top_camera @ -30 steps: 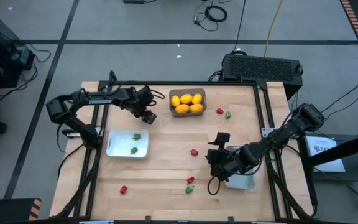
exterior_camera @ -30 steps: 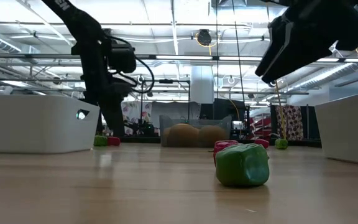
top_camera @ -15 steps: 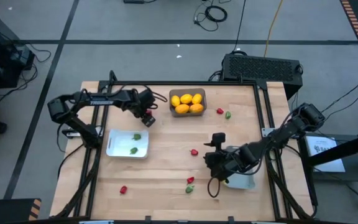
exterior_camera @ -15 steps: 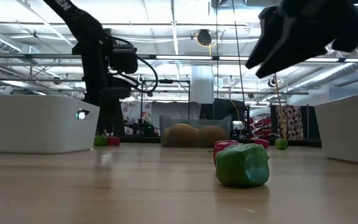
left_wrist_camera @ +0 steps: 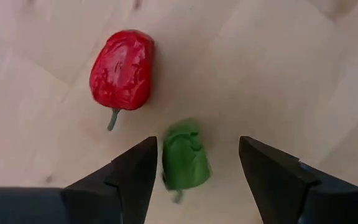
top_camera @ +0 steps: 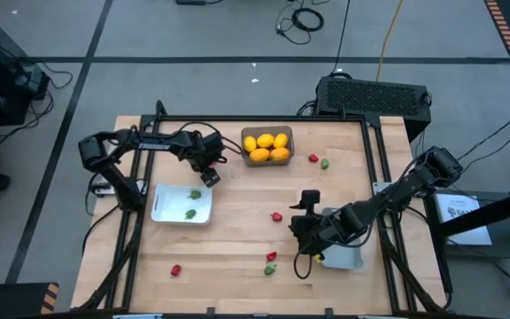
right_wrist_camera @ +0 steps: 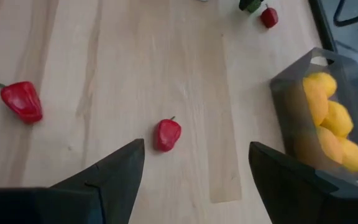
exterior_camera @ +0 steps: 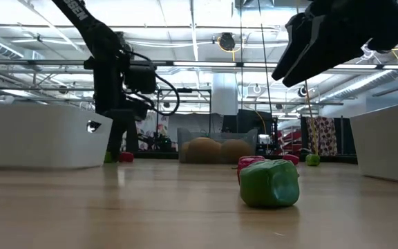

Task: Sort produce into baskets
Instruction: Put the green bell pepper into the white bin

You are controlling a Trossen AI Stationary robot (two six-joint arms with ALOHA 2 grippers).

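My left gripper point(left_wrist_camera: 197, 146) point(top_camera: 207, 170) points straight down, open, low over the table left of the dark grey basket point(top_camera: 289, 142) that holds yellow fruits point(top_camera: 266, 147). A small green piece point(left_wrist_camera: 185, 163) lies on the wood between its fingers, close beside one of them. A red piece point(left_wrist_camera: 123, 67) lies just beyond. My right gripper point(right_wrist_camera: 196, 146) point(top_camera: 301, 232) hangs open above the table's middle right, slanting down, with a small red piece point(right_wrist_camera: 168, 134) on the wood ahead of it. A white basket point(top_camera: 161, 209) at the left holds green pieces point(top_camera: 195, 194).
A second white basket point(top_camera: 348, 260) stands under my right arm. Loose red and green pieces lie near the front edge point(top_camera: 270, 263) point(top_camera: 176, 270), at mid-table point(top_camera: 276, 216) and right of the dark basket point(top_camera: 319, 161). A green piece point(exterior_camera: 269, 183) lies close in the low view.
My left gripper has sunk toward the table, shifted a little toward the near edge, and rolled about its downward axis, staying open. The produce has stayed where it was.
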